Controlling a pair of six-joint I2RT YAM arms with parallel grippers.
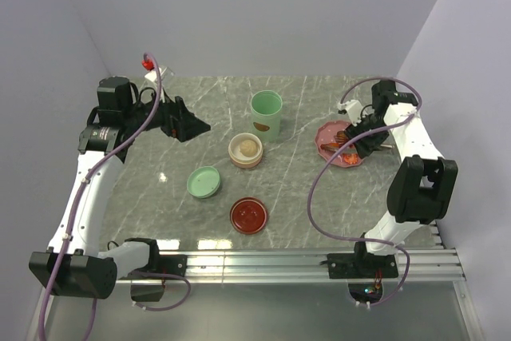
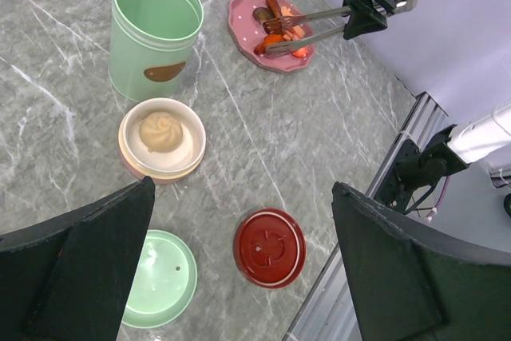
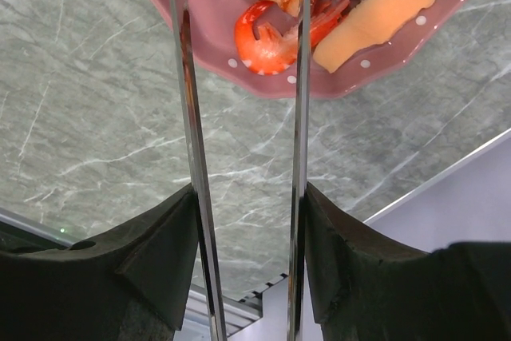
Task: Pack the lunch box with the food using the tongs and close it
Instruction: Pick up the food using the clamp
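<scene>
Right hand (image 3: 249, 197) around tongs (image 3: 189, 117), food (image 3: 267, 41) beyond

Grey, white-veined marble tabletop (image 1: 303, 189), hemmed in by plain pale walls (image 1: 263, 13) at the back and both sides, with a ribbed aluminium rail (image 1: 271, 265) along the near edge, a pink white-dotted plate (image 3: 215, 13) towards the right-hand wall, and a small red object (image 1: 147, 61) by the far left corner.

You have no legible text here — the brown oval patch (image 2: 164, 72) on the tall mint-green canister (image 2: 152, 33) shows no lettering you can read, and the raised marks on the round dark-red lid (image 2: 270, 247) are too faint.
</scene>
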